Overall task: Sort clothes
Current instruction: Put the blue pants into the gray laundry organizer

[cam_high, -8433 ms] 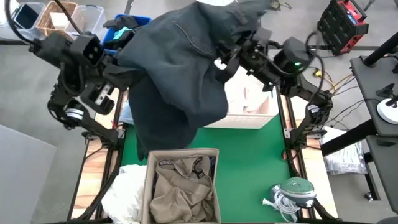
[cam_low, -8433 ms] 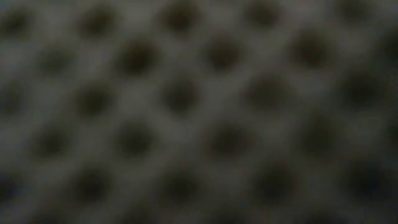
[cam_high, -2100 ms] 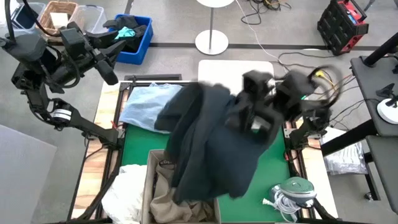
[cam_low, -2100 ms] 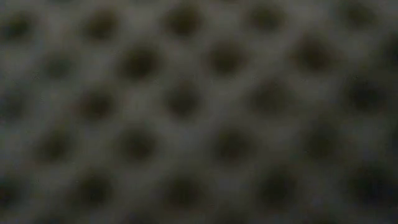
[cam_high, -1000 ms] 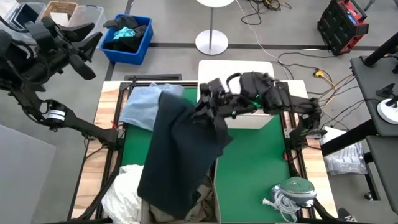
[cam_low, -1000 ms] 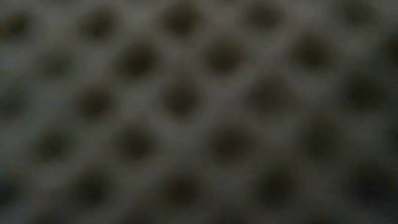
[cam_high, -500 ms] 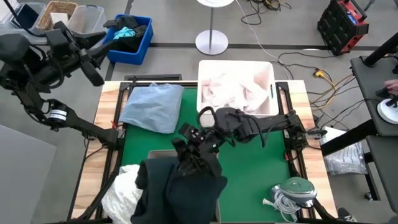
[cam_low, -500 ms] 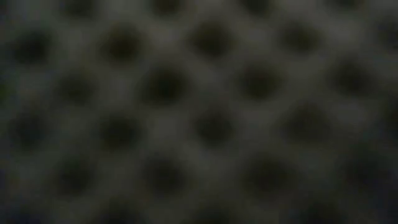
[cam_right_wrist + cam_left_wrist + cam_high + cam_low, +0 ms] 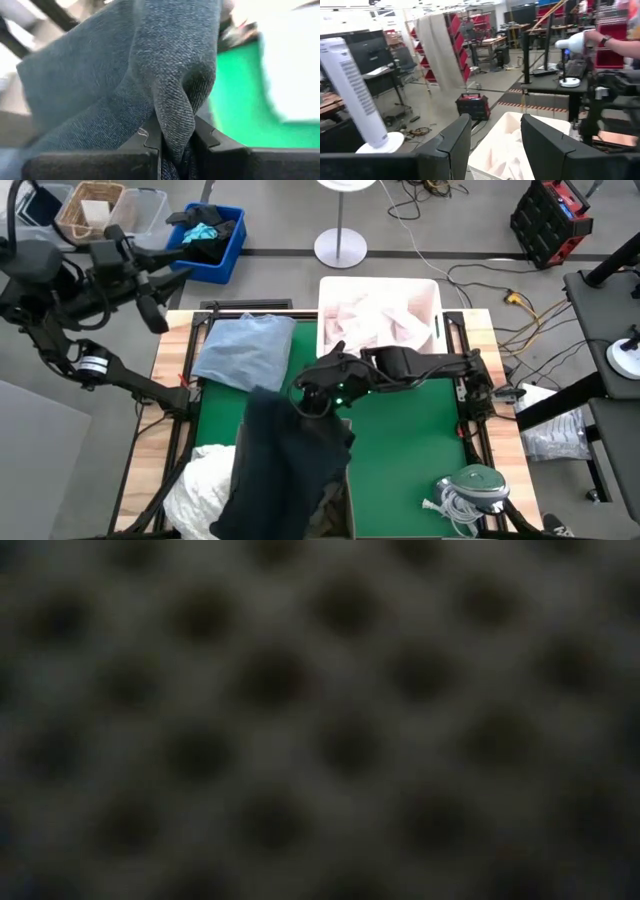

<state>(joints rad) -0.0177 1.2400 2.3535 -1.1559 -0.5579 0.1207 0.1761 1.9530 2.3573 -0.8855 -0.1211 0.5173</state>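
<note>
Right hand (image 9: 308, 402) pinched tight on dark denim jeans (image 9: 285, 470) trailing below it; judged best: lift them out of the front bin, then bring the left hand in to them.

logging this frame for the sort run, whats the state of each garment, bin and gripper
dark denim jeans: pinched in the right gripper, draped over the front bin
right gripper: shut on a fold of the jeans
left gripper: open, empty, raised off the table's left edge
light blue shirt: lying flat on the green mat
white bin: holds pale clothes
white garment: heaped at front left
</note>
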